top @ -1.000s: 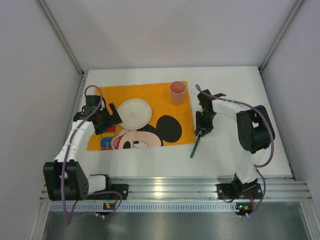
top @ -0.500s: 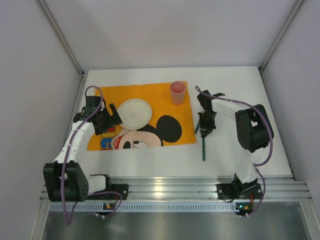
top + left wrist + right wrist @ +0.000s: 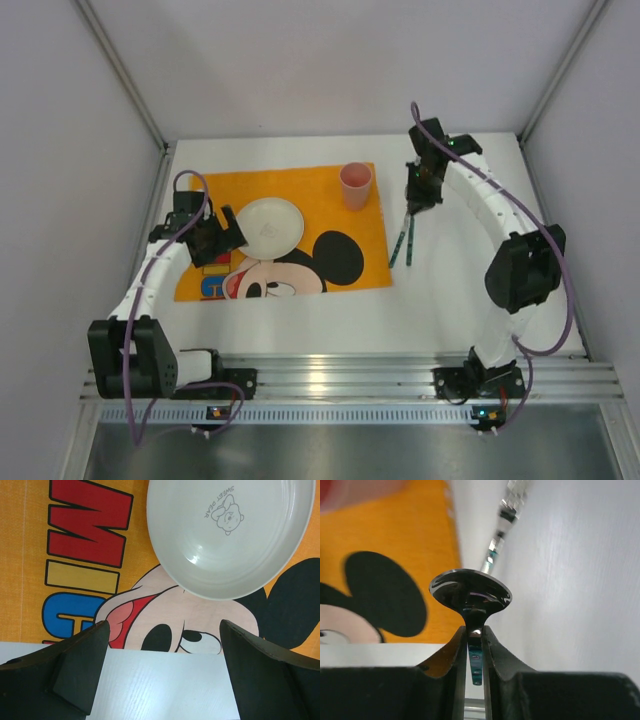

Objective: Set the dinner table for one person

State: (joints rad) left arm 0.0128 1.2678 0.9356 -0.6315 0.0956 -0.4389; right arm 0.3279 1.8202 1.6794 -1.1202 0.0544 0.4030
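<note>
The dinner table (image 3: 470,290) is a white top. An orange Mickey Mouse placemat (image 3: 300,190) lies on its left half. A white plate (image 3: 268,225) and a pink cup (image 3: 355,185) stand on the mat. My right gripper (image 3: 418,200) is shut on the neck of a dark spoon (image 3: 410,240), to the right of the cup. The spoon's bowl (image 3: 470,592) sticks out past the gripper (image 3: 475,629) and its teal handle hangs behind. My left gripper (image 3: 228,235) is open and empty, low over the mat just left of the plate (image 3: 230,535).
A second thin shiny utensil (image 3: 398,243) lies on the table along the mat's right edge, and also shows in the right wrist view (image 3: 502,515). An aluminium rail (image 3: 350,375) runs along the near edge. Grey walls close in the left, right and back.
My right arm has carried the spoon from beside the mat's near right corner toward the back, to beside the cup. The left arm has barely moved.
</note>
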